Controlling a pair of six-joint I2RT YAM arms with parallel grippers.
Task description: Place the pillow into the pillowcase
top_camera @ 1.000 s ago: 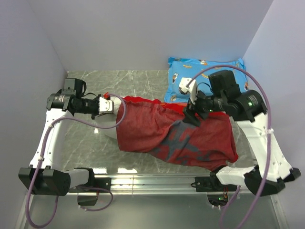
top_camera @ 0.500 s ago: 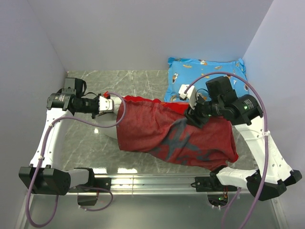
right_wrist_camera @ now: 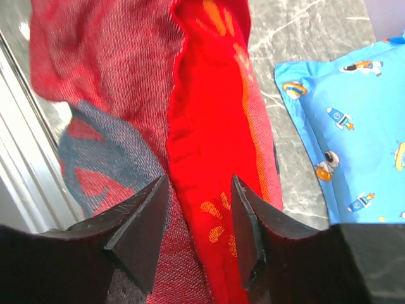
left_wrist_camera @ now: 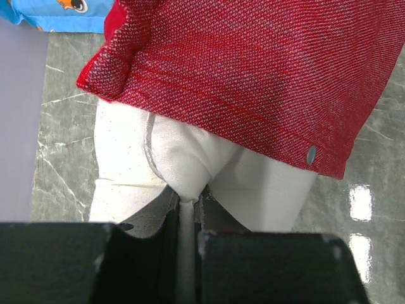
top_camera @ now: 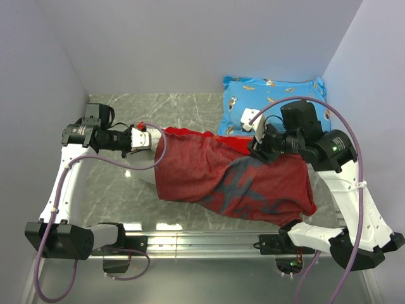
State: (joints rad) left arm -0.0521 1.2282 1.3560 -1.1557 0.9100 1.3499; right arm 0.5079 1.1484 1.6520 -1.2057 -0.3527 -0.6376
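The red pillowcase [top_camera: 234, 177] lies across the table over most of the white pillow [top_camera: 140, 173], whose left end sticks out of the case's mouth. My left gripper [top_camera: 154, 140] is shut on a pinch of that white pillow [left_wrist_camera: 190, 158] just outside the red hem [left_wrist_camera: 253, 69]. My right gripper [top_camera: 254, 147] hangs over the case's far edge. Its jaws stand partly apart, astride a raised bright red fold [right_wrist_camera: 209, 114] with orange print. The dull red face with dark grey markings [right_wrist_camera: 95, 145] lies to their left.
A blue cartoon-print pillow [top_camera: 272, 95] lies at the back right, close behind my right gripper, and also shows beside the fold [right_wrist_camera: 354, 126]. A metal rail [top_camera: 202, 240] runs along the near edge. Walls close in on the left, back and right.
The right wrist has shifted and turned over the pillowcase's far edge, and its jaws have narrowed around the fold. The left arm and pillow have not moved.
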